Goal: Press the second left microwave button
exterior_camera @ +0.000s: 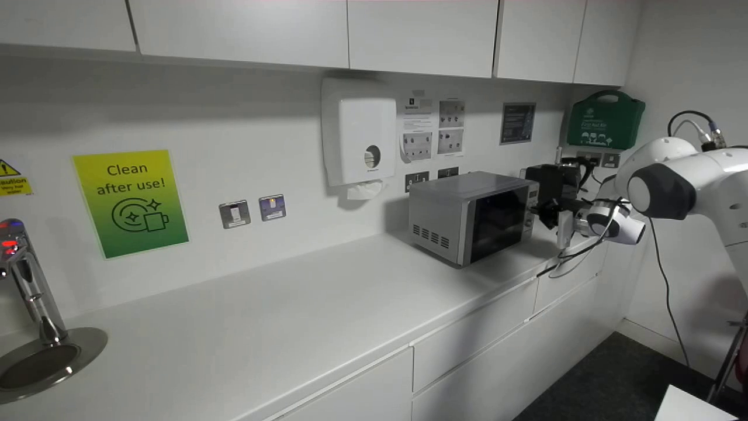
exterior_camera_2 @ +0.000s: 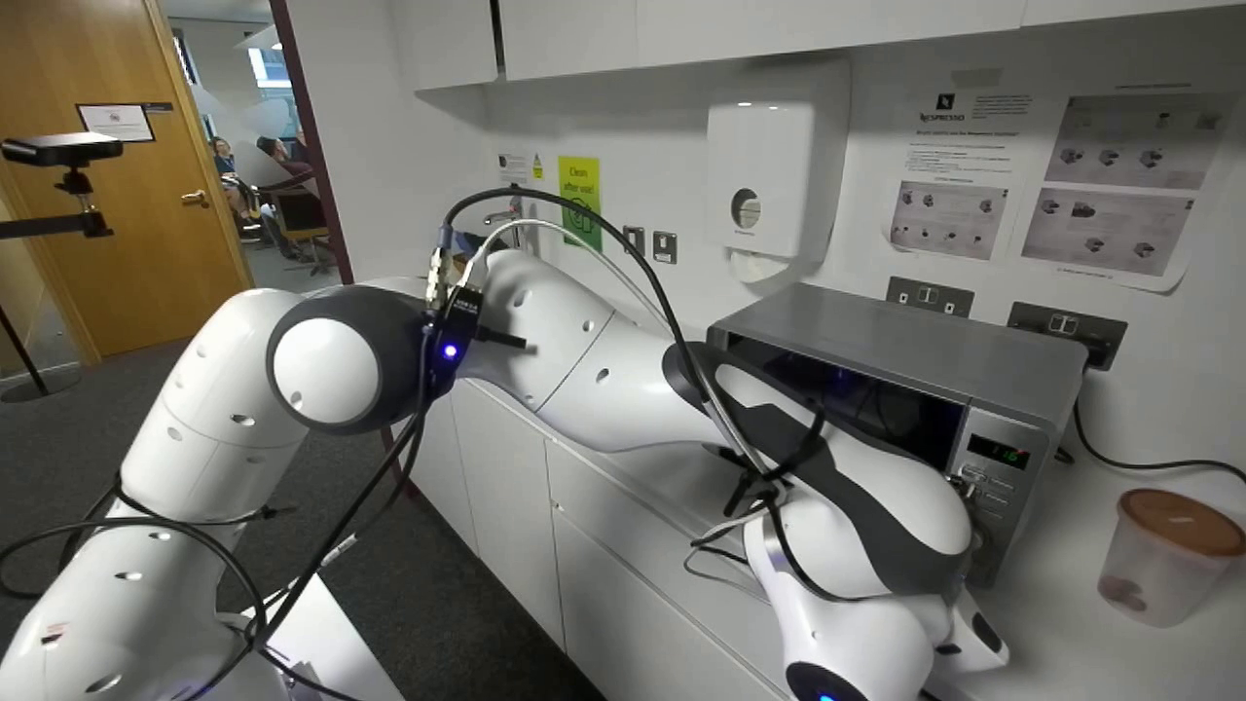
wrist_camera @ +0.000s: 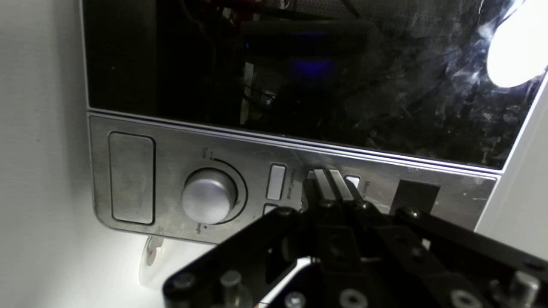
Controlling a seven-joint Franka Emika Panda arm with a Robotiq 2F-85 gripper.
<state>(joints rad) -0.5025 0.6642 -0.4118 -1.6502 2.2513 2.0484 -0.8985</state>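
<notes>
Arm [exterior_camera_2: 633, 389] stretches out to the microwave [exterior_camera: 459, 219], jaws pressed together at its buttons [wrist_camera: 276, 182], partly hiding them; contact is unclear.

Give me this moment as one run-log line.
Gripper: shut, empty | Place: at microwave buttons | Button contact: unclear | Display: lit

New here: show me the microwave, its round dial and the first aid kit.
Microwave [exterior_camera: 495, 224]: in an exterior view, dark door glass.
Round dial [wrist_camera: 208, 196]: wrist view, front face.
First aid kit [exterior_camera: 605, 124]: in an exterior view, front.
</notes>
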